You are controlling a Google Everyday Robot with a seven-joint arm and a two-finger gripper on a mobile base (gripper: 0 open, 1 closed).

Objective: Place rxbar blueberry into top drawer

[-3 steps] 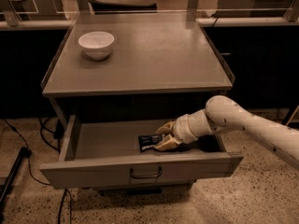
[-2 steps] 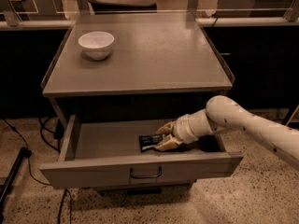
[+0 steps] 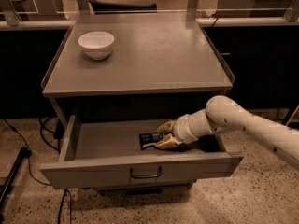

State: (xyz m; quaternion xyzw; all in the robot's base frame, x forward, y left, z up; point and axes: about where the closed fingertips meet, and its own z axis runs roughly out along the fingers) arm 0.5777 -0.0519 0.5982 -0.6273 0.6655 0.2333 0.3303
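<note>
The top drawer point(image 3: 93, 171) of the grey cabinet-table is pulled out, its curved metal handle point(image 3: 145, 174) at the front centre. The rxbar blueberry point(image 3: 149, 140), in a dark wrapper with pale lettering, lies flat on the drawer floor right of centre. My gripper point(image 3: 164, 135) reaches into the drawer from the right. Its tan fingers point(image 3: 166, 125) are spread open around the bar's right end. The lower finger is at the bar's edge, and a gap shows between the bar and the upper finger.
A white bowl point(image 3: 96, 44) stands on the cabinet top point(image 3: 154, 55) at the back left. My white arm point(image 3: 247, 125) crosses the drawer's right wall. Cables point(image 3: 28, 153) and a dark stand lie on the floor at the left.
</note>
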